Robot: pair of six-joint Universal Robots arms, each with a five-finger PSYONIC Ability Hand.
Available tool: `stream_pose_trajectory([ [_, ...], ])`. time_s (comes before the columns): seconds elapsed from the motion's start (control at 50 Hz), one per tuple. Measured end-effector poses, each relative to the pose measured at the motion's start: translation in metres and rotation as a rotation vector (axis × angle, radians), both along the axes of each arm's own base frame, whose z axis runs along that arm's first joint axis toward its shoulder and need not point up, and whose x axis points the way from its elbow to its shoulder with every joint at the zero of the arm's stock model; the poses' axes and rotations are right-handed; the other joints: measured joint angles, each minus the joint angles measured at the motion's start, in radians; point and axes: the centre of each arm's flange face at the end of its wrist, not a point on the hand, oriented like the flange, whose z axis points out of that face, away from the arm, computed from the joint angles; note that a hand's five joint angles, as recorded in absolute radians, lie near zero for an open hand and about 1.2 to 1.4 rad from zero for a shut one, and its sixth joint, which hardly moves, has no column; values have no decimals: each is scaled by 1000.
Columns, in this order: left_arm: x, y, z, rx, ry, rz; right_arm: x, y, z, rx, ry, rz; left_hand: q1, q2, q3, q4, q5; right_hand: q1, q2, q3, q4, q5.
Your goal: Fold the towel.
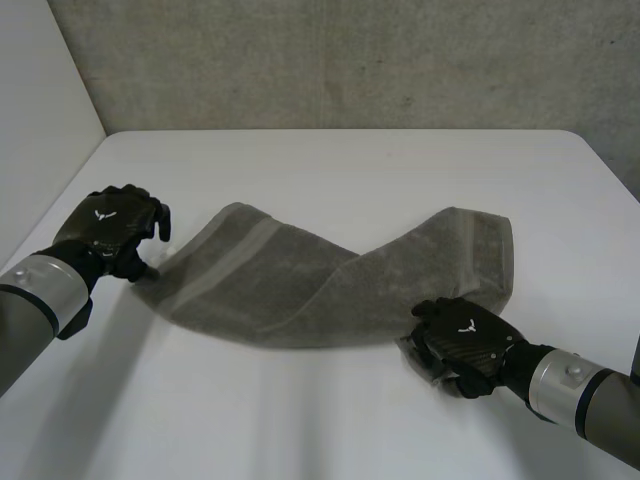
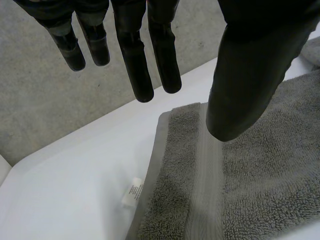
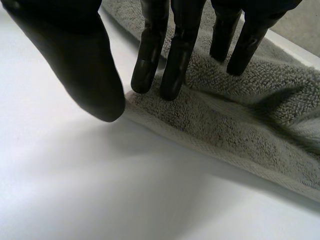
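A grey towel [image 1: 330, 285] lies across the middle of the white table [image 1: 350, 160], rumpled rather than flat: its left part slopes toward the left hand [image 1: 108, 228], a paler woven band runs along that part, and the right part overlaps it near the middle before bending down toward the right hand [image 1: 465, 342]. The left hand sits at the towel's left end, at the corner nearest that arm. In the left wrist view its fingers [image 2: 137, 70] are straight and spread, apart from the thumb [image 2: 250, 70], and close on nothing; the thumb hangs over the band next to the towel's short edge, and whether it touches the pile cannot be told. A small white label [image 2: 132, 192] sticks out from that edge onto the table. The right hand is at the towel's near right corner. In the right wrist view its fingertips [image 3: 150, 75] rest straight on top of the cloth just inside the hem, while its thumb [image 3: 85, 65] stands on the bare table just beside the corner, a gap left between thumb and fingers, so the cloth is touched but not pinched. A rough grey wall [image 1: 350, 60] rises behind the table's far edge
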Motion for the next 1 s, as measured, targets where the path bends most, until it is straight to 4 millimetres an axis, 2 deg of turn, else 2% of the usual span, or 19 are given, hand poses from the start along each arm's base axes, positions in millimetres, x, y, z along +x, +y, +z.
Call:
stream_pose_trajectory([
  [0.1,-2,1,0,-2,1,-6,-1,-1,-2,1,11,-11,0,0,0,0,0,-171,-164,0,0,-194],
  [0.36,-3,1,1,-11,2,-11,-1,0,-5,-4,11,-13,0,0,0,0,0,-171,-163,0,0,-183],
  [0.46,-4,1,1,-12,4,-11,1,0,-8,-6,10,-7,0,0,0,0,0,-72,-77,0,0,-78],
  [0.58,-4,2,0,-9,4,-12,4,0,-10,2,2,0,0,0,0,0,0,390,390,0,0,386],
  [0.74,-4,3,-1,-10,4,-13,2,-14,1,23,-67,-63,0,0,0,0,0,403,410,0,0,426],
  [0.82,-4,2,-1,-14,5,-13,-9,-30,17,-3,-107,-124,0,0,0,0,0,403,411,0,0,426],
  [0.9,-4,3,-2,-14,5,-13,-32,-53,33,-55,-135,-203,-1,-1,0,0,0,403,411,0,0,426],
  [1.0,-5,4,-3,-10,5,-18,-83,-93,56,-136,-165,-353,-20,-21,0,0,-16,403,411,0,0,426],
])
